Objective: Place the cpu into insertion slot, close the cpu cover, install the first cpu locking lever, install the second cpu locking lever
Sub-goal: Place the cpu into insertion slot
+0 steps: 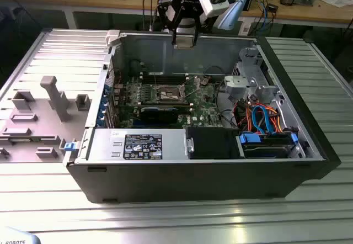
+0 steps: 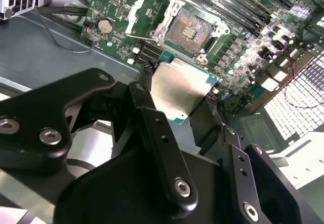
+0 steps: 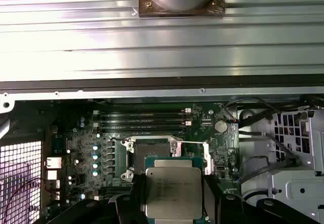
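Our gripper (image 1: 183, 38) is clamped on the cpu (image 3: 174, 191) by opposite edges, high over the case's far wall (image 1: 160, 48), well apart from the insertion slot (image 2: 191, 29). The cpu cover (image 2: 144, 12) stands open. We judge that a skewed descent could bend socket contacts. The cpu lies flat, metal top up. It is near-square, with its edges roughly parallel to the slot's.

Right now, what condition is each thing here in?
cpu: gripped, held up in the air, not yet inserted.
gripper: shut on the cpu.
insertion slot: empty, contacts exposed.
cpu cover: swung open, off the slot.
computer case: lying flat, open on top.
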You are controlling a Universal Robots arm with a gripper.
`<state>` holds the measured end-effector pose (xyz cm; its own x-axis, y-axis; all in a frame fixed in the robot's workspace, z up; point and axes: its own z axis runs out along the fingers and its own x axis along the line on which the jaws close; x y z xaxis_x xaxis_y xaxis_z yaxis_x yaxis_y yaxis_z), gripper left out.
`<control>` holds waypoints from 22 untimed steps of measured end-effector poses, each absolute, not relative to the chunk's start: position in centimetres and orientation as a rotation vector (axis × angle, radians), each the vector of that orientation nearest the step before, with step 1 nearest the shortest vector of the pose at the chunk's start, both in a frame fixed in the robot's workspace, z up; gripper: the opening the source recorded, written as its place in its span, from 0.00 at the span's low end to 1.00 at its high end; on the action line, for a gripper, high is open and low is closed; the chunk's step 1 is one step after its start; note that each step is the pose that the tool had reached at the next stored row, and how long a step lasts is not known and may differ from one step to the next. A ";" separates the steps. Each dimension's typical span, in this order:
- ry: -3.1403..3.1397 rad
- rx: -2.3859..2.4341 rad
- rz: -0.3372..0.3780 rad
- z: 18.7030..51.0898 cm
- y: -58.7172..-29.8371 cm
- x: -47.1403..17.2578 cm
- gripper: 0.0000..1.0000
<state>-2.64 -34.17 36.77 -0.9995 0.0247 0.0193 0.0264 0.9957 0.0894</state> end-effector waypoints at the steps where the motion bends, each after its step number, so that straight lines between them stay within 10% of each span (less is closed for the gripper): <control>1: -3.120 -0.040 -0.140 36.8 -34.2 -2.6 0.54; 22: -3.117 -0.244 -0.141 36.7 -34.2 -2.6 0.54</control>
<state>-2.64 -34.17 36.74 -0.9877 0.1550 0.0193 0.1561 0.9837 0.0890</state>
